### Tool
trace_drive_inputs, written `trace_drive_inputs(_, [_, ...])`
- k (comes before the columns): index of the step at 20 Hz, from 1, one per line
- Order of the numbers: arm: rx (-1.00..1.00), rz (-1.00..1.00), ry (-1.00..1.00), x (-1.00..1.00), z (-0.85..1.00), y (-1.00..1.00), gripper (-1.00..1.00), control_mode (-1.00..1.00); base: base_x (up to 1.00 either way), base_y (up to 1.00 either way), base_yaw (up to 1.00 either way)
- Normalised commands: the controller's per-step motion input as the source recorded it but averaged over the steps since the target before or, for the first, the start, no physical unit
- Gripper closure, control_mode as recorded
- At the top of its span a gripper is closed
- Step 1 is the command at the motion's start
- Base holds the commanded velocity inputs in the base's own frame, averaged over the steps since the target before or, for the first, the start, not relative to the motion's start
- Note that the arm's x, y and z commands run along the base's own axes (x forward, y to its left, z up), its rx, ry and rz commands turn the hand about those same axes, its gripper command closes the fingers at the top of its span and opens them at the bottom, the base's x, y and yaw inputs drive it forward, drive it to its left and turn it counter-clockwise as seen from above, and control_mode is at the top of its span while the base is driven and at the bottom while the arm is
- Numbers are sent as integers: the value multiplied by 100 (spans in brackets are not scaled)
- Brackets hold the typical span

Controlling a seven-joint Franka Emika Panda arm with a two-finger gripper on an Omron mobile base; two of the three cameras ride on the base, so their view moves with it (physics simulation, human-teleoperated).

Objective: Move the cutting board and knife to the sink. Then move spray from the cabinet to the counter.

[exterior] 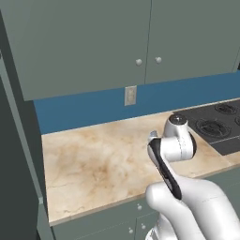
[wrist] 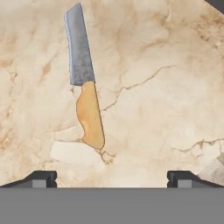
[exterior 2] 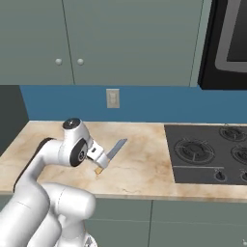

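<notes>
Knife (wrist: 85,83) step: it lies flat on the table (wrist: 166,109), handle at 6 o'clock. My fingers (wrist: 41,178) spread wide, empty; next, I centre over handle, descend.

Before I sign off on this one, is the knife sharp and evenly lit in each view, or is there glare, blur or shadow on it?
Hand view: the knife is crisp, evenly lit, no glare, no clear shadow on the counter. Right base view: the knife is small and soft-edged, partly covered by the arm. Left base view: flat, even light on the marble, no blur.
</notes>
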Motion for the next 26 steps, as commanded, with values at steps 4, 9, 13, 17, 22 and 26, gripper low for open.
trace_drive_inputs(4, [2, 0, 2, 31, -28, 0, -100, -100, 0, 0, 0])
trace_drive_inputs(9, [4, 0, 3, 22, -47, 0, -100, -100, 0, 0, 0])
trace_drive_inputs(13, [3, 0, 2, 17, -45, 0, -100, -100, 0, 0, 0])
trace_drive_inputs(17, [0, 0, 1, 16, -27, 0, -100, -100, 0, 0, 0])
trace_drive_inputs(22, [0, 0, 0, 20, -27, 0, -100, -100, 0, 0, 0])
trace_drive_inputs(26, [0, 0, 0, 19, -31, 0, -100, -100, 0, 0, 0])
